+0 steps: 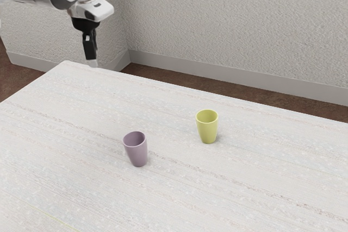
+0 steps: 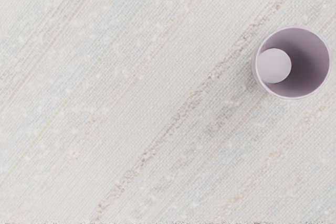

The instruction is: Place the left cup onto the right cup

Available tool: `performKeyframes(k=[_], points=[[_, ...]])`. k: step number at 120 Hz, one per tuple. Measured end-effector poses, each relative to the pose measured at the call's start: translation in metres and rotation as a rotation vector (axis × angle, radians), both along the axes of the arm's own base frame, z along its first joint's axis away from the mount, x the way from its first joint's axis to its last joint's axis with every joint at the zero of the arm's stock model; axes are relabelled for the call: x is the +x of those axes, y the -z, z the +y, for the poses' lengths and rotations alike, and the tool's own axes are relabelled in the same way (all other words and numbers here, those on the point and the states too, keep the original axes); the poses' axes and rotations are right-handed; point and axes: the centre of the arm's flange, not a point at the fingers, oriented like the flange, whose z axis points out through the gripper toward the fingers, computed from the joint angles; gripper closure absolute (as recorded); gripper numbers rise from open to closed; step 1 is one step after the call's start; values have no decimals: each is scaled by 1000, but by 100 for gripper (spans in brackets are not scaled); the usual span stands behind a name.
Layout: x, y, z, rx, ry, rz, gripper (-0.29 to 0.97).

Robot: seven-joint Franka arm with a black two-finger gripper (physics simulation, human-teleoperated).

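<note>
A mauve cup [image 1: 135, 148] stands upright on the pale table [image 1: 65, 134], toward the exterior view's left. A yellow-green cup [image 1: 207, 125] stands upright to its right and a little farther back, apart from it. My gripper [image 1: 90, 47] hangs high above the table's far left corner, well away from both cups and holding nothing. In the wrist view I look straight down into the mauve cup [image 2: 292, 62], which lies off to one side of the hand, not under it.
The table's far edge [image 1: 163, 82] runs close behind the gripper, with brown floor [image 1: 228, 86] and a textured wall [image 1: 228, 20] beyond. Bare tabletop [image 2: 131, 108] lies under the hand and around both cups.
</note>
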Motion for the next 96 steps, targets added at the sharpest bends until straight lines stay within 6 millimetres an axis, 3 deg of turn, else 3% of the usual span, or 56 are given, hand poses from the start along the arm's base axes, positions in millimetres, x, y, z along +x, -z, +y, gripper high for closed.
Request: performKeyframes(k=[16, 57, 96], points=[[-1, 7, -1, -16, -5, 17, 0], [16, 67, -9, -28, -11, 39, 0], [26, 124, -33, -27, 15, 51, 0]])
